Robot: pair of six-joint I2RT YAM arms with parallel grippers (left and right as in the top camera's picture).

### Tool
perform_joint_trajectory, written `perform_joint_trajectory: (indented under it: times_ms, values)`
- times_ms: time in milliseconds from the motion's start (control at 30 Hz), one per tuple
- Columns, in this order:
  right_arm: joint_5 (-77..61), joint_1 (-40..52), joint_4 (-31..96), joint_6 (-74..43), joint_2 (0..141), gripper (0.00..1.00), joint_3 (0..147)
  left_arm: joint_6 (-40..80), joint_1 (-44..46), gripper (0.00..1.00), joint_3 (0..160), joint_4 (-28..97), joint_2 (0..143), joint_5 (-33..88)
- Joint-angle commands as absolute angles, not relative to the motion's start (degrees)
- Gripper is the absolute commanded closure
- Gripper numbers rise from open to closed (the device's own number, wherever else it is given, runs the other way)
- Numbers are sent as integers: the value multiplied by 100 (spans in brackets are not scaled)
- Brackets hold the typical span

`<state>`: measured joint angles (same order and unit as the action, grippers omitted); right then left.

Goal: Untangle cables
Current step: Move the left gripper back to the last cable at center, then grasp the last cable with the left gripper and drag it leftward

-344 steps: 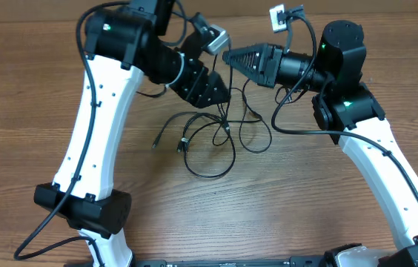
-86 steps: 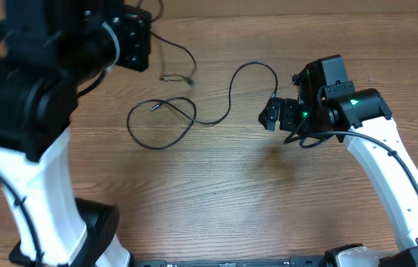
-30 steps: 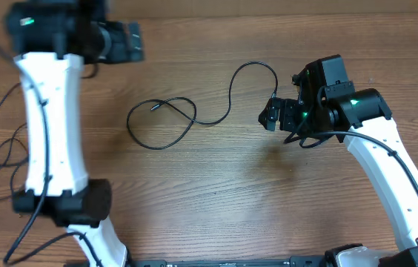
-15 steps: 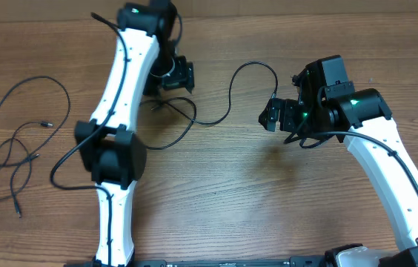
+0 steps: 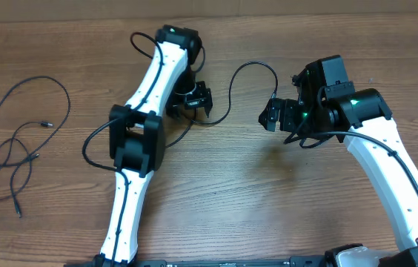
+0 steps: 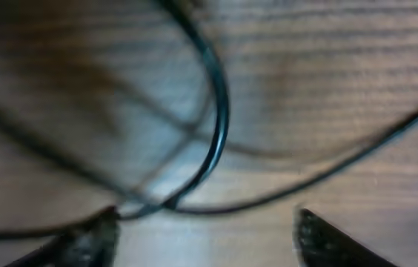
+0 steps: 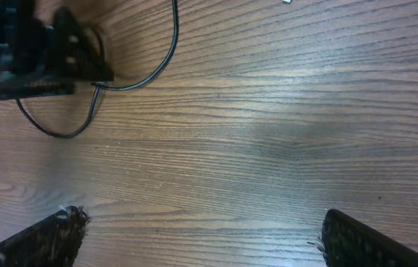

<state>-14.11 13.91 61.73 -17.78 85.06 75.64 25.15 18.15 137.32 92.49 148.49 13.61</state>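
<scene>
Brown wood-grain table

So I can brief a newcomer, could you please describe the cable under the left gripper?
Start mid-way across the wooden table, between the arms. A thin black cable arcs from beneath the left gripper towards the right arm. Unlike the loose cords at the far left, it lies alone.

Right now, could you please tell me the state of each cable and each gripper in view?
Left gripper: jaws apart, astride the centre cable, not clamped.
Right gripper: jaws wide open, empty.
Centre cable: lying on the table in an open curve, one loop beneath the left gripper.
Side cables: loose crossing loops, far left, nothing touching them.
</scene>
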Motion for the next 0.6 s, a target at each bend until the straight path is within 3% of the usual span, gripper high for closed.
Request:
perform_joint_trajectory:
  times_ms: [0,133,167,567]
  values:
    - [-1350,1406,6163,-1767,8521,0,7618,2550,1835,52,13736,9166,15067,1315]
    - [-1350,1406,6165,-1767,8521,0,7618,2550,1831,91,13747,9098,15012,1122]
    - [-1350,1406,6165,-1769,8521,0,7618,2550,1824,95,13767,9105,14969,1068]
    - [-1267,1406,6163,-1769,8521,0,7618,2556,1715,94,14545,9118,13375,148]
